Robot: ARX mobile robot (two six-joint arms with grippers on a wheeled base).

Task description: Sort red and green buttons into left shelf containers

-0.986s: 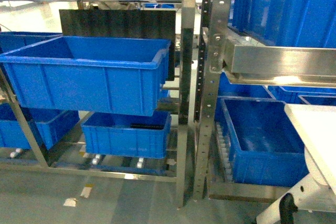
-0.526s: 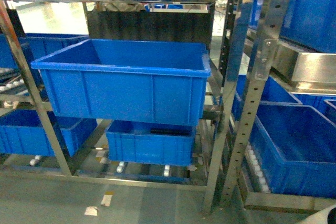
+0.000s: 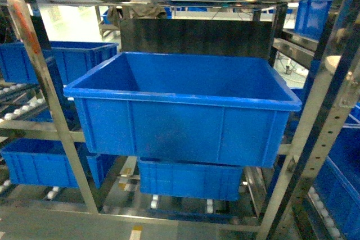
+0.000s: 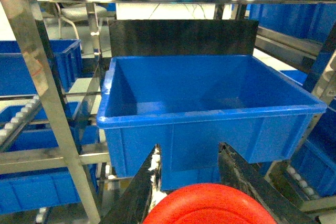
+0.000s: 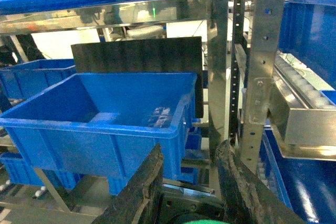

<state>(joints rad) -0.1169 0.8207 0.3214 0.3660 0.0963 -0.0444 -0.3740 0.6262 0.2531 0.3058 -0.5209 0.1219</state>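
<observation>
A large blue bin [image 3: 185, 122] rests on the middle level of the steel shelf, straight ahead in the head view; neither arm shows there. In the left wrist view the same bin [image 4: 210, 124] lies just beyond my left gripper [image 4: 189, 153], which is shut on the red button [image 4: 210, 205], whose wide red cap fills the gap between the black fingers. In the right wrist view my right gripper [image 5: 189, 153] is shut on the green button [image 5: 207, 216], a dark block with a sliver of green cap at the bottom edge. The blue bin [image 5: 100, 129] is ahead to its left.
Steel shelf posts [image 3: 53, 111] [image 3: 315, 139] flank the bin. A black panel [image 3: 197, 37] stands behind it. Smaller blue bins [image 3: 191, 179] [image 3: 42, 161] sit on the lower level. In the right wrist view an upright post [image 5: 260, 66] stands close ahead with more blue bins [image 5: 307, 24] to the right.
The head view has swung left and closer: the big blue bin moved from the left of the frame to the middle and grew larger, and the right-hand shelf slid toward the right edge.
</observation>
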